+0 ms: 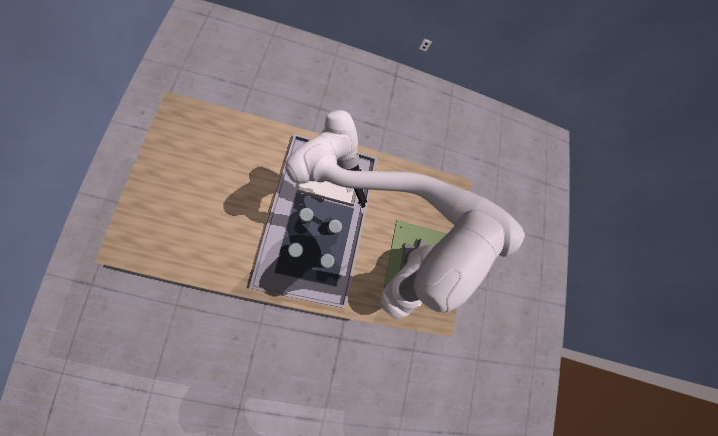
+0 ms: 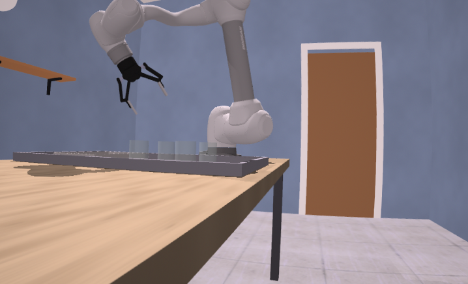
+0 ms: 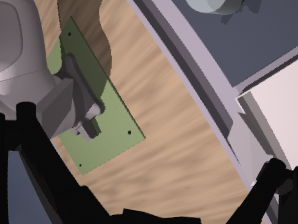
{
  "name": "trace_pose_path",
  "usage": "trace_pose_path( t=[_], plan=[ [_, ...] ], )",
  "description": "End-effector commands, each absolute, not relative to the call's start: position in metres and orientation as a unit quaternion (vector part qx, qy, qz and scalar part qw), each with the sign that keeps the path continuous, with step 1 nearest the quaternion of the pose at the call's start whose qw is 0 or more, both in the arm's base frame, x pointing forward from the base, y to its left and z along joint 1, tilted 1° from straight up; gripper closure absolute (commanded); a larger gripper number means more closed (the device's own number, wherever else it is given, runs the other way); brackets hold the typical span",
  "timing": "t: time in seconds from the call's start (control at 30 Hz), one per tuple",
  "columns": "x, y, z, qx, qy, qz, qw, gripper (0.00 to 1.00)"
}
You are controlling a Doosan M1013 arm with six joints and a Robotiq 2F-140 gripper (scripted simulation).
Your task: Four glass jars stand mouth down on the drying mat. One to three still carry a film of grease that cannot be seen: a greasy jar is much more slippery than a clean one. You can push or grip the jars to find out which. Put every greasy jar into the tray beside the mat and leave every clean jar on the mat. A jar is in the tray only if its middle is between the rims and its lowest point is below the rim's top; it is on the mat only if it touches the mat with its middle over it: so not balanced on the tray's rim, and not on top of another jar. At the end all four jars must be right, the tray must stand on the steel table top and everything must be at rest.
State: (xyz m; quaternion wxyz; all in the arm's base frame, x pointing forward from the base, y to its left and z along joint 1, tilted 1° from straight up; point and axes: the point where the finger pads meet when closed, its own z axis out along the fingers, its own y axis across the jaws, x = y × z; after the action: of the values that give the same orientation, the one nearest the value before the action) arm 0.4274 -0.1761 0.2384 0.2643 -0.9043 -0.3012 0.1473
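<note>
- Top view: I have all four jars (image 1: 306,214) (image 2: 139,149) (image 3: 214,4) standing on the dark drying mat (image 1: 307,277) (image 3: 250,35), presumably because none has been sorted yet.
- They stand apart in a loose two-by-two, which I take as room to test each one alone.
- The pale tray (image 1: 326,190) (image 3: 280,105) sits beside the mat, partly under the arm in this view; a short carry should do.
- My gripper (image 2: 147,88) hangs high and tilted, fingers spread wide with nothing between them, likely so I can come over the jars without brushing them.
- A raised grey rim (image 1: 259,246) (image 2: 122,165) (image 3: 182,75) runs round mat and tray, so I'd descend from above, wrist straightened first.
- The gaps between jars look tight for wide-open fingers; I'd choose an angle that misses the neighbours.
- Pushes should be gentle and aimed away from the mat's edge, since a greasy jar could slide off.
</note>
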Motion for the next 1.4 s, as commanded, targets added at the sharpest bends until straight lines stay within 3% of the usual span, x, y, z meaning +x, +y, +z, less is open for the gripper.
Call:
trace_pose_path(
  t=[0.0,0.93,1.37],
  plan=[
    [0.422,-0.145,0.237,-0.894,-0.332,0.157,0.258,0.00],
    [0.380,0.007,0.234,-0.824,-0.478,0.201,0.229,0.00],
    [0.405,-0.009,0.236,-0.770,-0.571,0.181,0.219,0.00]
  ],
)
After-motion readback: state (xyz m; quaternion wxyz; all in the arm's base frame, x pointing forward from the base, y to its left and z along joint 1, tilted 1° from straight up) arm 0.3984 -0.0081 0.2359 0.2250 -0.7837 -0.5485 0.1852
